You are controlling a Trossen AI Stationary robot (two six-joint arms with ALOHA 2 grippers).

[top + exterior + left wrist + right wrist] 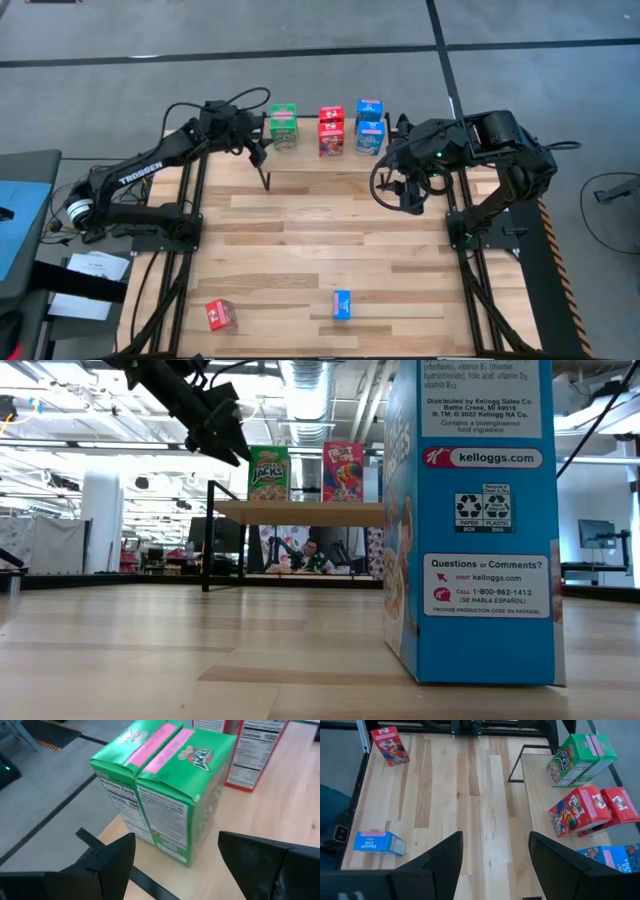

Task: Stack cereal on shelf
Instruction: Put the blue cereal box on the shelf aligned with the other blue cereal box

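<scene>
Left claw (175, 865) gapes open above two green cereal boxes (165, 790) with pink-striped tops.

In the high view the wide middle of the tabletop (330, 235) lies bare, with only a red box (221, 315) at lower left and a blue box (342, 305) at lower centre standing near the bottom edge, well apart from each other. Along the top centre, the shelf (325, 160) is crowded by green boxes (283, 127), red boxes (331, 132) and blue boxes (369, 126) side by side with narrow gaps. The left gripper (255, 148), jaws apart, hangs just beside the green pair at upper left; the right gripper (392, 180), also spread, sits at upper right near the blue pair.
</scene>
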